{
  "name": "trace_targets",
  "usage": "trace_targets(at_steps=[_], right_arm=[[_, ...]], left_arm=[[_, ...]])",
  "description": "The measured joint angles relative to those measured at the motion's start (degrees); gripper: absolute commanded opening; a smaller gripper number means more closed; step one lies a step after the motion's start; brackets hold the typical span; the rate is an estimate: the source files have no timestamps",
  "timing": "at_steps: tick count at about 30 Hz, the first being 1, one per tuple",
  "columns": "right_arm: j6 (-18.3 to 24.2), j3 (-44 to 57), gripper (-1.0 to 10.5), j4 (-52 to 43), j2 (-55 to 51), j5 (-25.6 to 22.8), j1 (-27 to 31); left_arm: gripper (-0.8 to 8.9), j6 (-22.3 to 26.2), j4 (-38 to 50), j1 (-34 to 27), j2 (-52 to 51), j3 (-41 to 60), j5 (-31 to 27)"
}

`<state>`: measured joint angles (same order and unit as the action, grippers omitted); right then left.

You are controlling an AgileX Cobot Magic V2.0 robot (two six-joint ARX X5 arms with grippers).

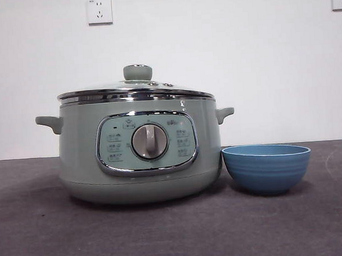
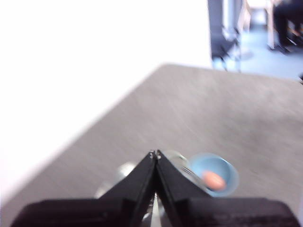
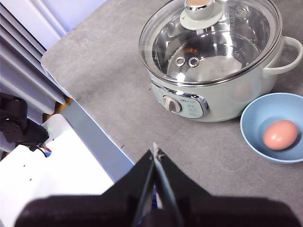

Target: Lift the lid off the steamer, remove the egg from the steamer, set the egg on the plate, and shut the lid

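The pale green steamer [image 1: 140, 150] stands on the grey table with the glass lid [image 1: 135, 91] seated on its rim; both also show in the right wrist view, the steamer [image 3: 227, 92] and the lid [image 3: 210, 40]. The blue plate [image 1: 267, 167] sits just right of the pot. In the right wrist view the plate [image 3: 255, 135] holds a brown egg [image 3: 280, 135]; the left wrist view shows the plate [image 2: 227, 166] and the egg [image 2: 213, 179] blurred. My left gripper [image 2: 155, 154] is shut and empty, high above the table. My right gripper [image 3: 155, 152] is shut and empty, held back over the table's front edge.
Two wall sockets [image 1: 99, 10] sit on the white wall behind. The table's edge [image 3: 83, 111] runs close under my right gripper, with a white surface and cables beyond it. Chairs stand past the table's far end in the left wrist view [image 2: 222, 38].
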<state>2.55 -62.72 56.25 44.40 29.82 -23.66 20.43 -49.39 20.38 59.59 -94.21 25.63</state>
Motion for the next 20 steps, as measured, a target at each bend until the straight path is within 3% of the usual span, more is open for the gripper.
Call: trace_targets(at_steps=[3,7,11,15,20], right_arm=[[0.00,0.00,0.0,0.00,0.00,0.00,0.00],[0.00,0.00,0.0,0.00,0.00,0.00,0.00],[0.00,0.00,0.0,0.00,0.00,0.00,0.00],[0.00,0.00,0.0,0.00,0.00,0.00,0.00],[0.00,0.00,0.0,0.02,0.00,-0.02,0.00]], left_arm=[[-0.04,2.05,6.45,-5.97,-5.88,7.08,3.13],[-0.04,2.27,14.80,-12.96,-15.15,21.38,2.05],[-0.04,1.29,23.91,-16.87,-25.70,38.73,-5.33],[-0.04,-2.99,32.72,-18.75,-34.73,54.34,-13.38],[-0.04,-8.33,39.28,-21.16,-45.18,71.95,-16.35]])
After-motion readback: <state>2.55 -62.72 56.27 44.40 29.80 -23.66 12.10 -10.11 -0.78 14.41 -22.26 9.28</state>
